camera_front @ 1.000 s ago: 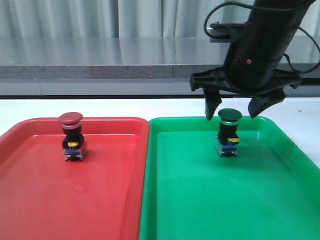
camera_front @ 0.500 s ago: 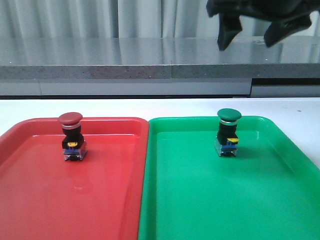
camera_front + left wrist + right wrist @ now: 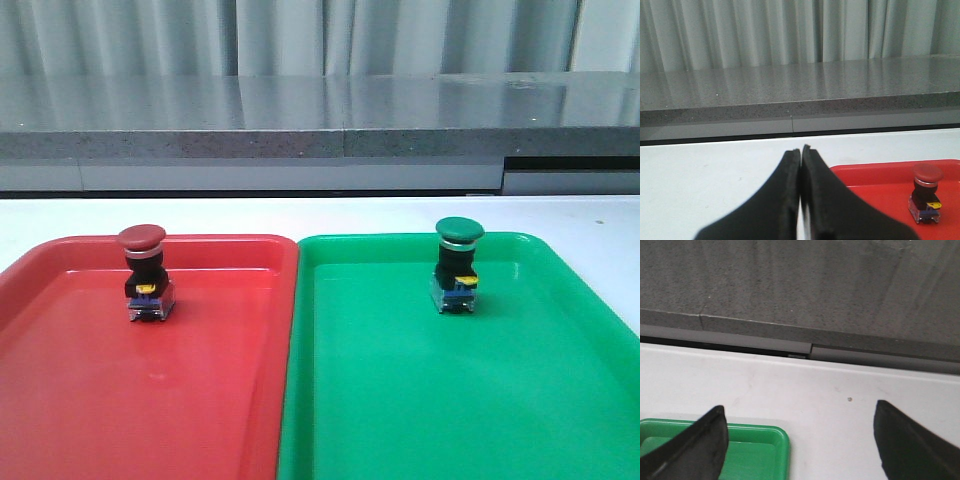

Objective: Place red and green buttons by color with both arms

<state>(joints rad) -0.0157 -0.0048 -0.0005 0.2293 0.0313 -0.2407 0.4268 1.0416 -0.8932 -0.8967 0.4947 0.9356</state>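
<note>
The red button [image 3: 142, 272] is standing upright toward the back of the red tray [image 3: 60, 400], and the green button [image 3: 458, 265] is standing upright toward the back of the green tray [image 3: 400, 420], the two trays lying side by side and touching on the white desk [image 3: 560, 212]. Each colour is sitting where it belongs, so the sorting is looking finished. Neither arm is showing in the front view. The left pincer [image 3: 801, 152] is resting with its tips pressed together on nothing, the red button showing off to one side; the right pincer [image 3: 800, 430] is gaping wide and empty over a corner of the green tray. Both buttons are looking small, light and rigid, top-heavy under their domed caps, and probably tipping easily. The glossy caps are likely offering a slippery purchase, so the black body just under the cap is seeming the safer place to take hold, squeezing across its flat sides.
</note>
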